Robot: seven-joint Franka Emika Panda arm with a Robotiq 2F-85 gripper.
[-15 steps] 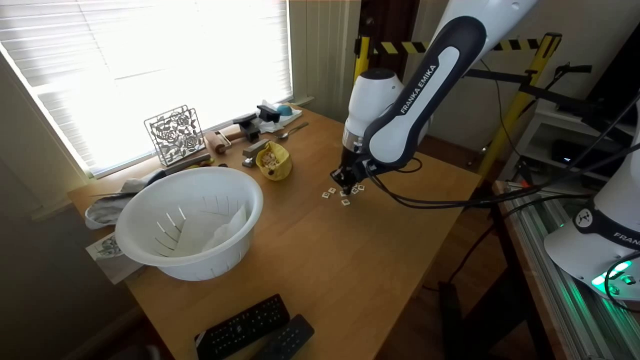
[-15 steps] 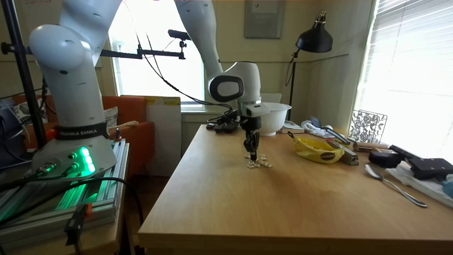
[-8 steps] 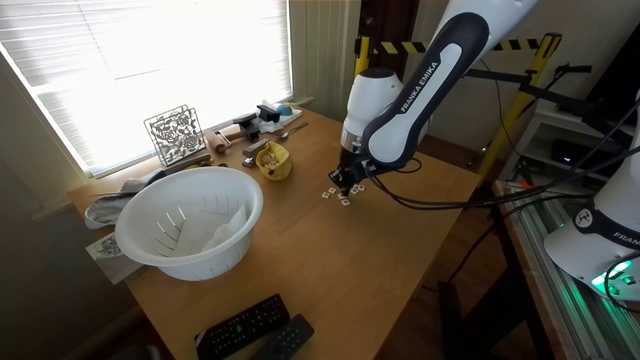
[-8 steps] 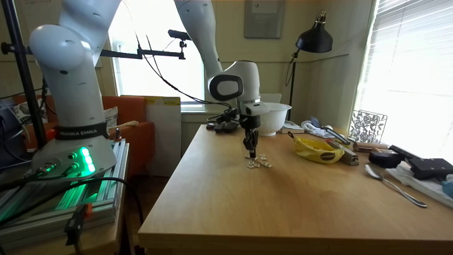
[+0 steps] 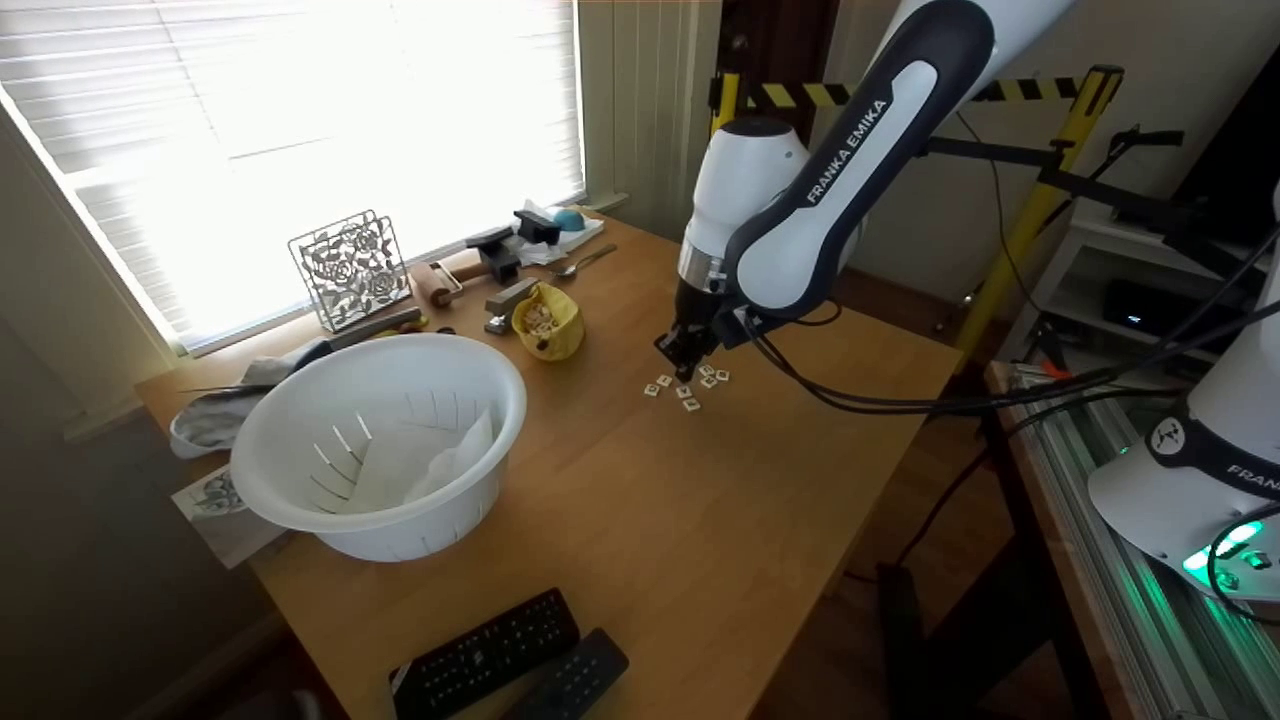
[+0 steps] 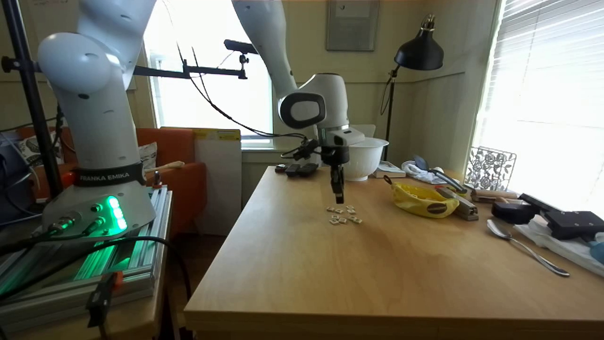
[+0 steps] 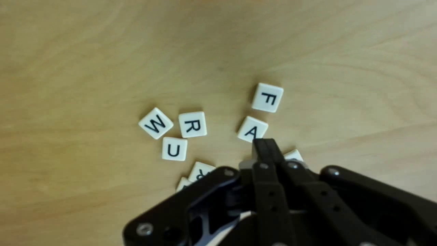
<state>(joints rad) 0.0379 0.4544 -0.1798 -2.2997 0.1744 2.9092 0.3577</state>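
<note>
Clearly, the claw [image 7: 267, 140] has its two fingers together and hangs just above white letter tiles [image 5: 691, 404] scattered on the table [image 6: 354, 274]. From its tip in the wrist view, the A tile [image 7: 251, 128] sits close at ten o'clock, the F tile [image 7: 268, 97] at twelve, while the R tile [image 7: 193, 124], W tile [image 7: 156, 123] and U tile [image 7: 174, 149] cluster around nine. From the claw in an exterior view, a yellow pouch [image 5: 555, 343] stands between nine and ten o'clock, a white bowl [image 5: 430, 530] between eight and nine, and two remotes [image 5: 490, 650] toward seven.

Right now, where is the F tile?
In the wrist view, the F tile lies right of centre, just above the A tile in frame.
</note>
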